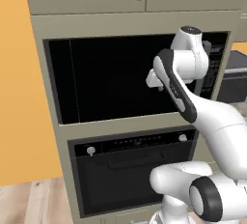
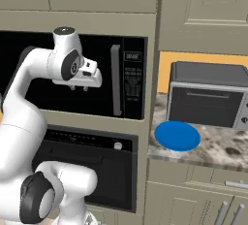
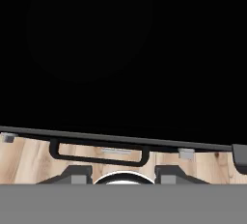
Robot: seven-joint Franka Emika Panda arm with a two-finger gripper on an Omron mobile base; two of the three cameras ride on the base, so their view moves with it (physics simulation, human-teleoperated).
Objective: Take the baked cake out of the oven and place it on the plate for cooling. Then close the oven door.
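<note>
Presently my gripper hangs in front of the microwave, fingers pointing down, above the oven. Findings follow.

Gripper: the two fingertips stand apart with nothing between them. The right base view also shows a gap between the fingers, which touch nothing.

Oven: set in the cabinet column directly beneath the microwave. A control strip runs along its top with a silver knob at each end.

Oven door: upright and flush with the frame, so closed. Its horizontal handle sits just below the control strip. The glass is dark and I cannot see through it from either base view. In the hand view, looking down the black front, the handle shows as a dark bar against the wood floor.

Plate: blue, lying flat on the stone counter to the right of the oven column, near the counter's front edge and just in front of the toaster oven. Its top surface is bare. It lies well apart from my gripper.
</note>
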